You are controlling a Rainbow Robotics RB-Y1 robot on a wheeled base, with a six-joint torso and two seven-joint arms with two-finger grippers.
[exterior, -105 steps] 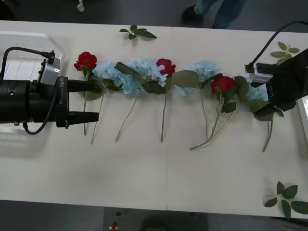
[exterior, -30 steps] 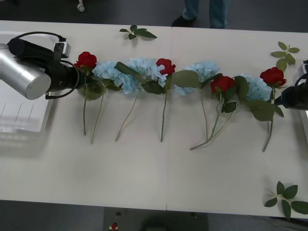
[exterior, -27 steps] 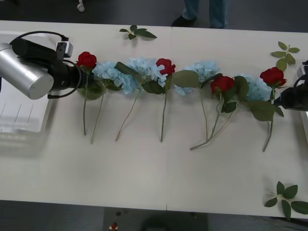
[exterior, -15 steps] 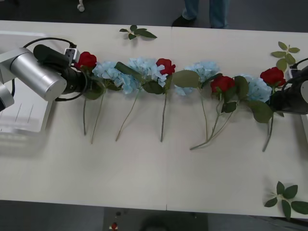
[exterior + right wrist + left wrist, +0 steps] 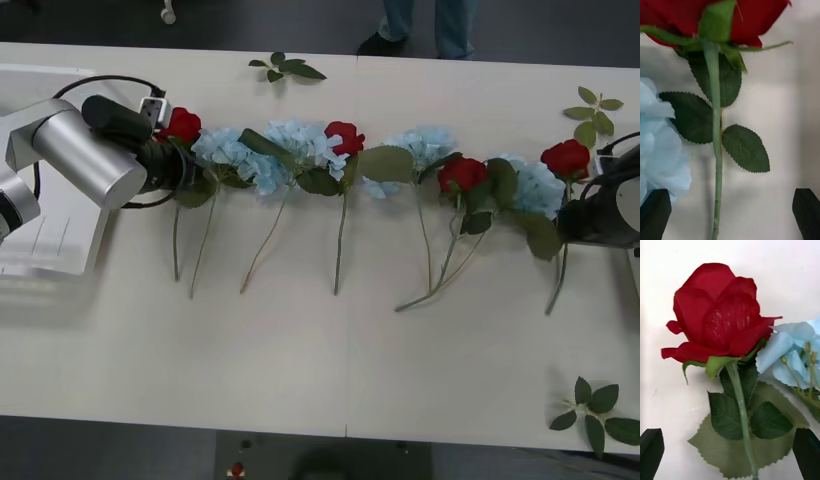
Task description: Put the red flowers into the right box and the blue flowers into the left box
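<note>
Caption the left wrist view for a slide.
Open left gripper straddling the stem of a red rose, blue flower alongside.

Matt cloth-like red flowers (image 5: 717, 317), perhaps fabric blue flowers (image 5: 265, 152), smooth matt table (image 5: 300, 360)

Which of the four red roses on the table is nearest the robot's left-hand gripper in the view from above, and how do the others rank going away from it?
From the left gripper, at the row's left end:
1. The rose beside it.
2. The rose left of the table's middle.
3. The rose right of middle.
4. The far-right rose, by the right gripper.
</note>
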